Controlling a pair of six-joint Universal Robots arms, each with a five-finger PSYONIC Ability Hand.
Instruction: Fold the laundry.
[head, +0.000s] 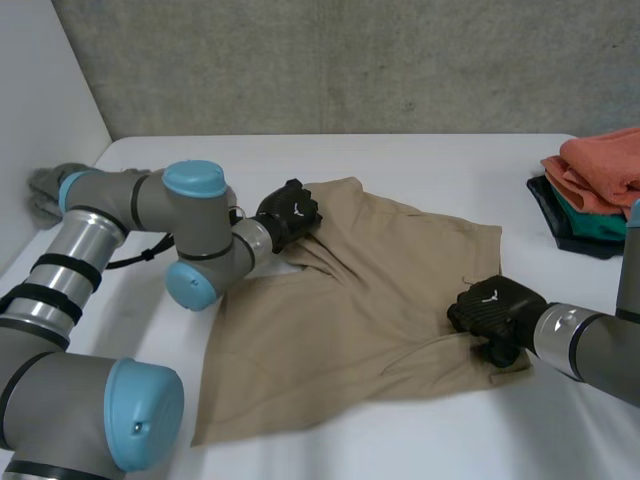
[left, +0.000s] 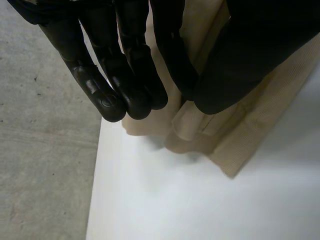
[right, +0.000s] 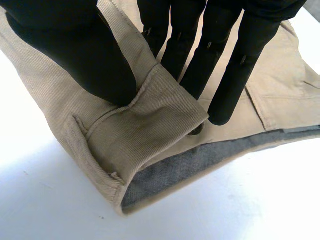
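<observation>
A pair of tan shorts (head: 360, 310) lies spread on the white table (head: 440, 165). My left hand (head: 288, 215) is at the shorts' far left corner, and its wrist view shows the fingers (left: 125, 85) and thumb pinching the tan cloth (left: 200, 127) there. At the near right corner, by the waistband, my right hand (head: 497, 312) pinches the waistband (right: 150, 130) between its thumb (right: 85, 60) and fingers (right: 235, 75), lifting it so the grey inner lining (right: 200, 162) shows.
A black tray (head: 570, 225) at the table's right edge holds folded orange (head: 600, 170) and green (head: 595, 222) cloths. A grey cloth (head: 45, 190) lies at the far left by the wall. A concrete wall stands behind the table.
</observation>
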